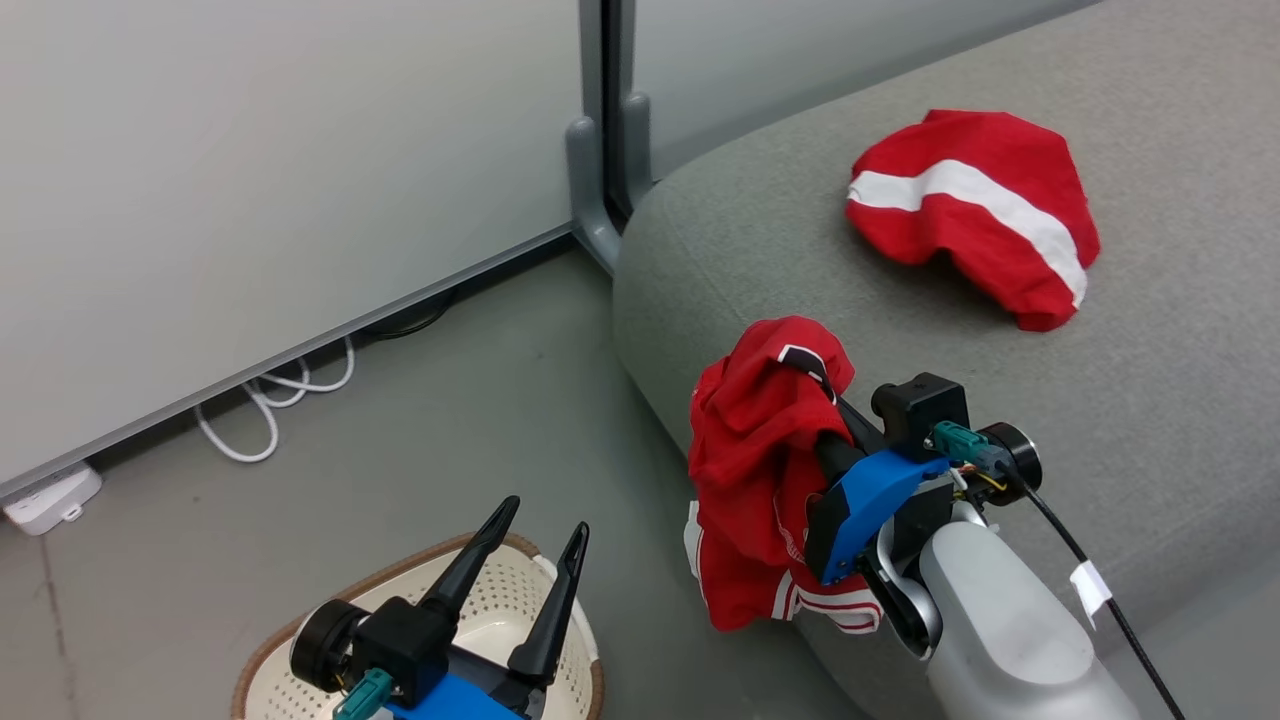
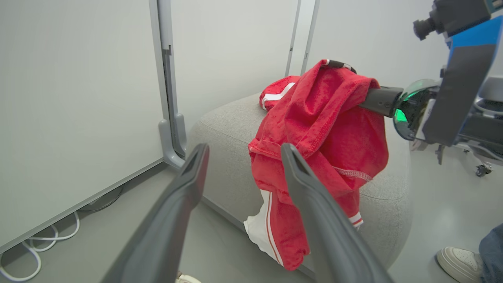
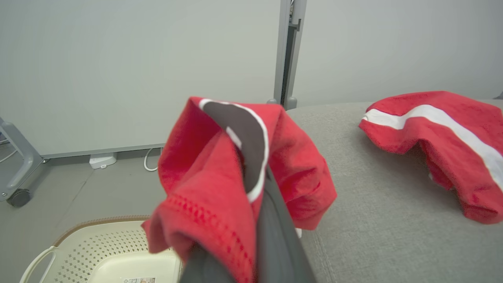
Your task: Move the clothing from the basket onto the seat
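Head view is showing our right gripper (image 1: 830, 405) clamping the red garment (image 1: 760, 450) mid-frame, dangling past the seat (image 1: 780, 250) edge (left gripper (image 1: 545, 513) is gaping wide over the basket (image 1: 262, 650), lower left), so we are judging that releasing here is risking a slide onto the floor (image 1: 480, 400).

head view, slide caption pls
Right gripper holds a soft red garment by the grey fabric sofa; a second striped garment lies on it.
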Tool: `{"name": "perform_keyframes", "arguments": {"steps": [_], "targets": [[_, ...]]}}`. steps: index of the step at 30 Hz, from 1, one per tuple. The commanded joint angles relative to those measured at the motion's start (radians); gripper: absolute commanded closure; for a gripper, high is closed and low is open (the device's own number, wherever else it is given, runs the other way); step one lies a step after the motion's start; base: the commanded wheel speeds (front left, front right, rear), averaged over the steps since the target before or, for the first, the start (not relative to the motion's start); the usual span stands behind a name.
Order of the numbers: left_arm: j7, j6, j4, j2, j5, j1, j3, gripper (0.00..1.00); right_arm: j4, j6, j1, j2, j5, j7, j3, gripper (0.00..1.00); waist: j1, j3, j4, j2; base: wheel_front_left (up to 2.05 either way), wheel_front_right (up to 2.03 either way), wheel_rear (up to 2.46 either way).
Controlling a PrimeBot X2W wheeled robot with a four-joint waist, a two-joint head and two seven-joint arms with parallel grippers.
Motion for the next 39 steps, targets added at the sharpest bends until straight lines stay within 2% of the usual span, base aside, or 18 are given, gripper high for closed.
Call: {"name": "perform_keyframes", "arguments": {"steps": [1, 4, 7, 16, 19, 22, 26, 29, 32, 33, 37, 39], "targets": [[-0.003, -0.004, 0.002, 0.002, 0.005, -0.01, 0.004, 0.0, 0.0, 0.0, -0.002, 0.0, 0.002, -0.007, -0.002, 1.0, 0.0, 0.014, -0.059, -0.0001, 0.0, 0.0, 0.0], [-0.003, -0.007, 0.006, 0.0, 0.012, -0.011, 0.004, 0.0, 0.002, 0.0, 0.002, 0.0, 0.009, -0.011, -0.008, 1.0, 0.0, 0.019, -0.098, -0.0001, 0.0, 0.0, 0.0], [-0.003, -0.009, 0.015, -0.002, 0.015, -0.026, -0.014, 0.0, 0.004, 0.0, 0.009, 0.0, 0.003, -0.019, -0.03, 1.0, 0.0, 0.031, -0.106, -0.0001, 0.0, 0.0, 0.0], [-0.003, -0.013, 0.028, 0.007, 0.01, -0.051, -0.026, 0.0, 0.007, -0.001, 0.015, 0.0, -0.002, -0.016, -0.054, 1.0, 0.0, 0.04, -0.106, -0.0001, 0.0, 0.0, 0.0], [-0.003, -0.014, 0.021, 0.013, 0.013, -0.043, -0.016, 0.0, 0.008, 0.0, -0.022, 0.001, -0.002, 0.001, -0.045, 1.0, 0.0, 0.049, -0.103, -0.0001, 0.0, 0.0, 0.0], [-0.003, -0.014, 0.011, 0.019, 0.025, -0.053, -0.018, 0.0, 0.018, -0.001, -0.096, -0.012, -0.027, 0.02, -0.105, 1.0, 0.0, 0.083, -0.087, -0.0001, 0.0, 0.0, 0.0], [-0.003, -0.014, -0.004, 0.041, 0.039, -0.103, -0.051, 0.0, 0.014, -0.001, -0.236, -0.085, -0.037, 0.057, -0.212, 1.0, 0.0, 0.166, -0.045, -0.0001, 0.0, 0.0, 0.0], [-0.003, -0.014, -0.015, 0.072, 0.047, -0.149, -0.072, 0.0, 0.016, 0.0, -0.361, -0.144, 0.004, 0.094, -0.274, 1.0, 0.0, 0.236, -0.019, -0.0001, 0.0, 0.0, 0.0], [-0.003, -0.014, -0.031, 0.1, 0.054, -0.205, -0.099, 0.0, 0.025, -0.001, -0.474, -0.245, 0.022, 0.128, -0.33, 1.0, 0.0, 0.313, 0.01, -0.0001, 0.0, 0.0, 0.0], [-0.001, -0.014, -0.043, 0.116, 0.057, -0.243, -0.119, 0.0, 0.035, -0.001, -0.535, -0.303, 0.034, 0.135, -0.38, 1.0, 0.0, 0.362, 0.033, -0.0001, 0.0, 0.0, 0.0], [0.012, -0.014, -0.078, 0.142, 0.065, -0.321, -0.153, 0.0, 0.062, -0.001, -0.602, -0.405, 0.022, 0.114, -0.485, 1.0, 0.0, 0.466, 0.086, -0.0001, 0.0, 0.0, 0.0], [0.017, -0.014, -0.099, 0.147, 0.066, -0.359, -0.167, 0.0, 0.088, 0.0, -0.606, -0.429, 0.017, 0.091, -0.536, 1.0, 0.0, 0.514, 0.109, -0.0001, 0.0, 0.0, 0.0]]}}
